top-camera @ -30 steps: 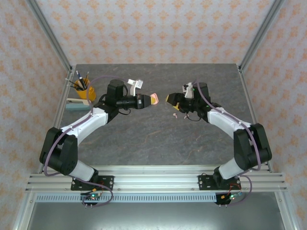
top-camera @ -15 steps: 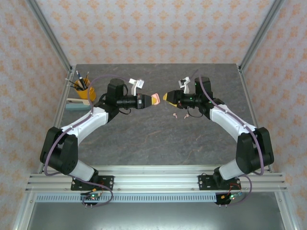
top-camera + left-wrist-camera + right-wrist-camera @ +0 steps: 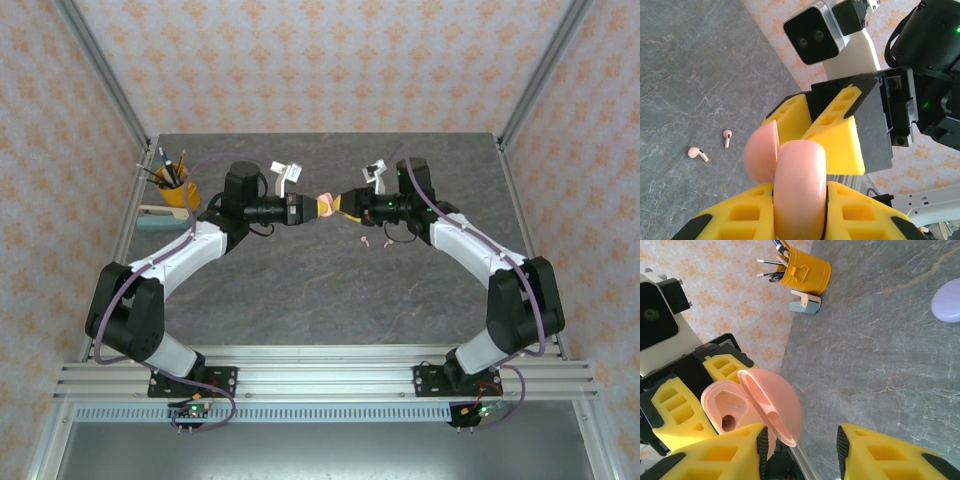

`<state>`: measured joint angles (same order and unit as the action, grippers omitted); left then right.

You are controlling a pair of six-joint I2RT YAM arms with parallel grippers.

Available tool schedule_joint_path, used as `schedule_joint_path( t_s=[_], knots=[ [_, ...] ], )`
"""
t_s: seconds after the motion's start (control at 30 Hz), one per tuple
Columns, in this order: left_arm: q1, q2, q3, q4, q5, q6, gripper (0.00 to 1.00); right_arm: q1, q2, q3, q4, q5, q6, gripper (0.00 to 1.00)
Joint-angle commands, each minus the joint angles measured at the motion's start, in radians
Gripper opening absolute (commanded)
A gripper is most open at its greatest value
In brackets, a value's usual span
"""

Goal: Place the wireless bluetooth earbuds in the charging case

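Left wrist: clamping pink charging case [image 3: 797, 185] in left gripper [image 3: 800, 200], closing right gripper [image 3: 812, 120], leaving pink earbuds [image 3: 697, 154] on table [image 3: 690, 75].

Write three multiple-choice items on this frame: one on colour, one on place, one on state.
1. What colour is the case held in the left claw?
A. lilac
B. pink
C. yellow

2. Where do the two loose pink earbuds lie?
A. on the table
B. inside that case
C. on a plate

3. How is the case's lid?
A. shut
B. swung open
C. detached, lying flat on the table

Answers:
1. B, the left wrist view shows a salmon-pink shell.
2. A, both buds rest on the grey surface, apart from the case.
3. B, the right wrist view shows the lid hinged up and the base's inside exposed.
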<state>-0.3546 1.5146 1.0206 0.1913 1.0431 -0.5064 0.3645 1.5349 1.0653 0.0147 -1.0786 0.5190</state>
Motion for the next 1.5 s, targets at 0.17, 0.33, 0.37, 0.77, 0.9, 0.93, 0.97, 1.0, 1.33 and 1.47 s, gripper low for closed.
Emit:
schedule_joint_path(
  t_s=[0.17, 0.33, 0.37, 0.77, 0.9, 0.93, 0.97, 1.0, 1.33, 1.47],
  knots=[
    [-0.014, 0.012, 0.042, 0.026, 0.030, 0.003, 0.00, 0.009, 0.026, 0.040, 0.008, -0.006, -0.016, 0.39],
    [-0.018, 0.010, 0.045, 0.023, 0.031, 0.004, 0.00, 0.010, 0.042, 0.058, 0.002, 0.000, -0.014, 0.35],
    [-0.018, 0.010, 0.046, 0.023, 0.029, 0.005, 0.00, 0.009, 0.045, 0.062, 0.000, 0.000, -0.016, 0.34],
    [-0.030, 0.020, 0.050, 0.017, 0.031, 0.009, 0.00, 0.011, 0.058, 0.100, -0.032, 0.013, -0.033, 0.16],
    [-0.031, 0.022, 0.049, 0.016, 0.031, 0.009, 0.00, 0.012, 0.055, 0.108, -0.044, 0.020, -0.040, 0.10],
    [-0.031, 0.023, 0.050, 0.014, 0.029, 0.011, 0.00, 0.012, 0.054, 0.110, -0.048, 0.023, -0.040, 0.08],
    [-0.032, 0.024, 0.050, 0.012, 0.026, 0.011, 0.00, 0.011, 0.052, 0.111, -0.049, 0.027, -0.042, 0.08],
    [-0.032, 0.024, 0.050, 0.011, 0.024, 0.011, 0.00, 0.011, 0.051, 0.112, -0.053, 0.029, -0.042, 0.06],
    [-0.032, 0.032, 0.050, -0.008, -0.030, 0.011, 0.44, 0.011, 0.035, 0.158, -0.177, 0.097, -0.115, 0.00],
    [-0.028, 0.021, 0.056, -0.019, -0.049, 0.017, 0.62, 0.010, 0.039, 0.184, -0.259, 0.125, -0.173, 0.00]
  ],
)
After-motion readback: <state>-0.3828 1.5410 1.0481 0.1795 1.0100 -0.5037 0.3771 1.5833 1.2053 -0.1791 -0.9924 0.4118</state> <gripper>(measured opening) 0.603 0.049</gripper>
